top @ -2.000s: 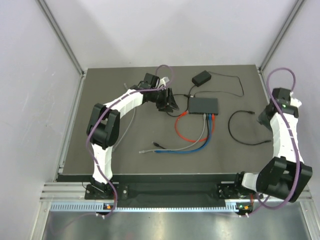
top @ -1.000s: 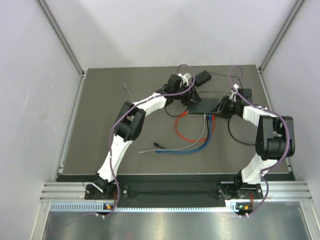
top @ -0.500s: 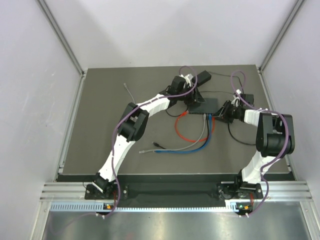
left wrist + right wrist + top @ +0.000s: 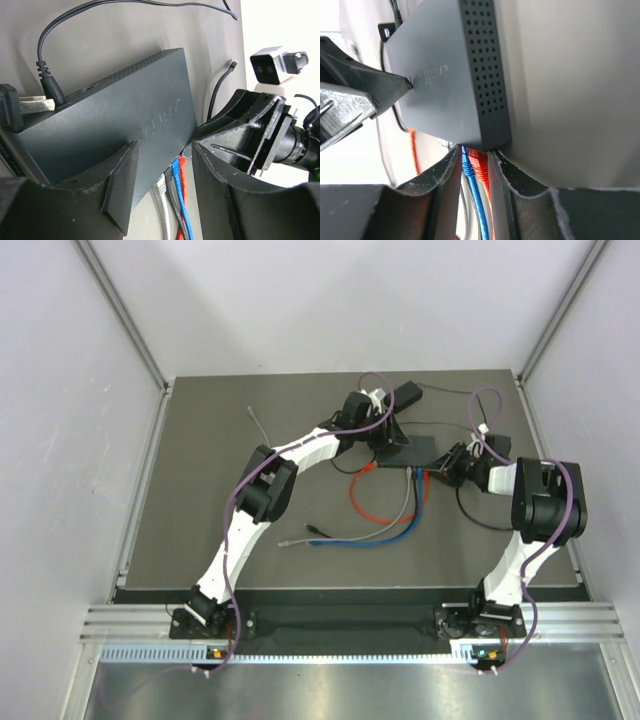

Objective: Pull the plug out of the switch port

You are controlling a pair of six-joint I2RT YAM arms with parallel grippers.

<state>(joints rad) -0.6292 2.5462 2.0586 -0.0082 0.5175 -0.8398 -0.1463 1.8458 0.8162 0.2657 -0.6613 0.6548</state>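
The dark grey switch point(image 4: 418, 450) lies flat at the back middle of the mat. White, black, blue and red plugs sit in its near edge. My left gripper point(image 4: 388, 437) is open at the switch's left end. In the left wrist view point(image 4: 164, 147) one finger point(image 4: 120, 190) lies over the top of the switch point(image 4: 125, 100). My right gripper point(image 4: 438, 472) is at the right end of the socket row. In the right wrist view point(image 4: 474, 155) its fingers are closing on the red plug point(image 4: 480, 167) and the blue plug point(image 4: 466, 165), right below the switch point(image 4: 440, 75).
A black adapter block point(image 4: 405, 393) with a thin cord sits behind the switch. A loose black cable point(image 4: 472, 502) curls to the right. The red cable loop point(image 4: 362, 502) and the blue and grey cables point(image 4: 380, 535) trail toward the front. A grey cable point(image 4: 257, 420) lies at the left.
Both arms swung in from the sides to the switch. In the last half second the right gripper edged slightly right at the plugs; the left gripper stayed on the switch.
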